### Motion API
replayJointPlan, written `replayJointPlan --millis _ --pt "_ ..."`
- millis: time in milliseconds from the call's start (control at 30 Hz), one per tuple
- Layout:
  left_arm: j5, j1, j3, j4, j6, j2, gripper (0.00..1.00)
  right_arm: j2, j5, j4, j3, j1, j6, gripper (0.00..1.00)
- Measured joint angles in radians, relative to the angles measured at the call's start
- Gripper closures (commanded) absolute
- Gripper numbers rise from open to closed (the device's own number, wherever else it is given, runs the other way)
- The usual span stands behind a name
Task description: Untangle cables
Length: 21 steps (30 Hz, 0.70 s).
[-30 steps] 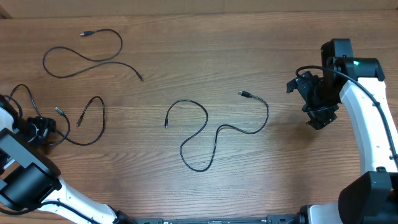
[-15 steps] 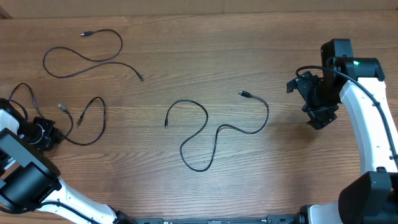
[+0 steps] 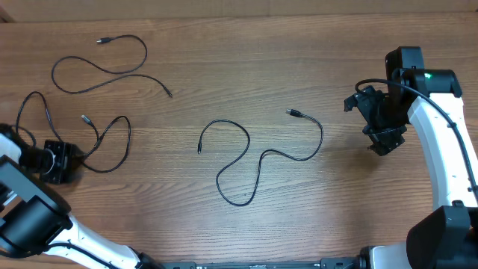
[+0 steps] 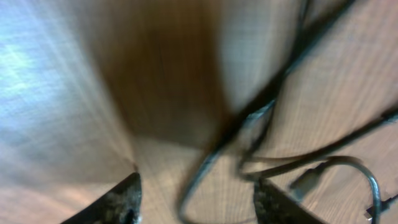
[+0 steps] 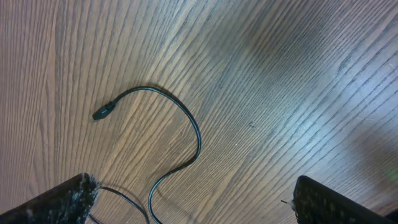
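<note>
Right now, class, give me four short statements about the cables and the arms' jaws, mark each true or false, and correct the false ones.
1. Three cables lie on the wooden table: the top-left cable, the middle cable and the left cable. True.
2. The middle cable crosses the top-left cable. False: they lie apart.
3. The jaws of the right arm grip a plug. False: they stand open and empty.
4. The left cable reaches the jaws of the left arm. True.
</note>
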Motion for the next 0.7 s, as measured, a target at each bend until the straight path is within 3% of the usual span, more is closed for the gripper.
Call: replayJointPlan --millis 33,100,167,267,467,700 --pt "-0.006 0.014 0.001 -0.017 0.0 0.0 0.31 0.0 0.0 0.0 0.0 0.0 0.0 0.0" --pt "-0.011 0.043 0.014 -0.062 -0.002 0.0 0.14 0.0 0.0 -0.001 0.0 0.0 0.0 0.0" --pt "-0.003 0.078 0.049 -0.127 0.011 0.0 0.06 0.0 0.0 0.0 0.0 0.0 0.0 0.0" --pt "0.08 0.119 0.121 -0.203 0.089 0.003 0.06 0.0 0.0 -0.001 0.0 0.0 0.0 0.0" --pt "0.405 0.13 0.241 -0.349 0.277 0.0 0.09 0.0 0.0 0.0 0.0 0.0 0.0 0.0" --pt "0.578 0.008 0.245 -0.396 0.428 -0.072 0.11 0.0 0.0 0.0 0.0 0.0 0.0 0.0"
